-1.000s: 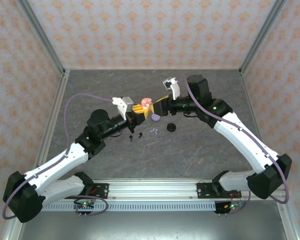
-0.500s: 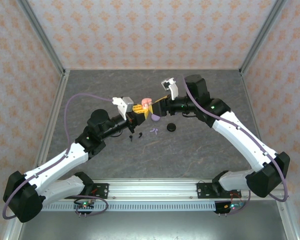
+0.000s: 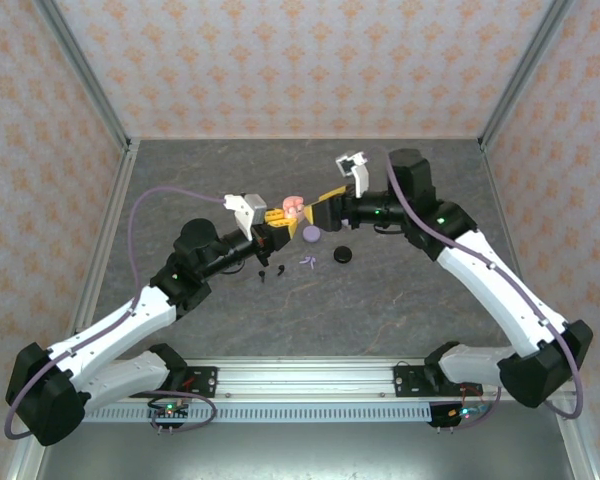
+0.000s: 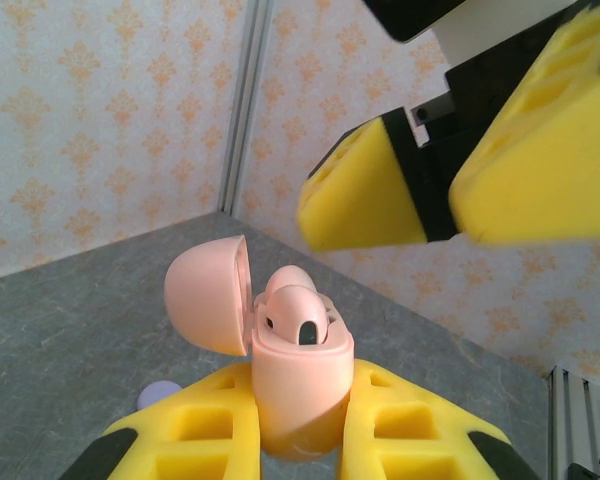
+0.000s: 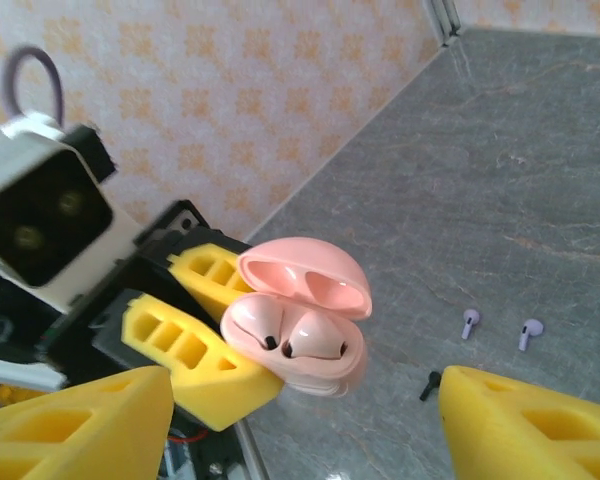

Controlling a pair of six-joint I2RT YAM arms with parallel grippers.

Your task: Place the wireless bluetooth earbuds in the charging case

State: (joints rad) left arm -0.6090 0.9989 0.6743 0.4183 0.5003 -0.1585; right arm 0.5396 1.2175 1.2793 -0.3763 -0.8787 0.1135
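Note:
The pink charging case [image 3: 292, 207] is held above the table with my left gripper [image 3: 279, 219] shut on its body [image 4: 300, 390]. Its lid [image 5: 305, 280] is swung open. Two pink earbuds [image 5: 305, 338] sit side by side in the case's wells. My right gripper [image 3: 322, 208] stands open just right of the case, its yellow fingers [image 4: 365, 190] apart and touching nothing. A pair of lilac earbuds [image 3: 308, 262] and a pair of black earbuds [image 3: 270, 271] lie loose on the table below.
A round lilac case [image 3: 311, 235] and a round black case [image 3: 343, 255] lie on the grey table under the grippers. Patterned walls close in the back and sides. The lilac earbuds [image 5: 469, 322] and a black earbud [image 5: 430, 385] lie near each other.
My right gripper has opened wider and drawn back to the right, away from the pink case. The left gripper and the case have stayed put.

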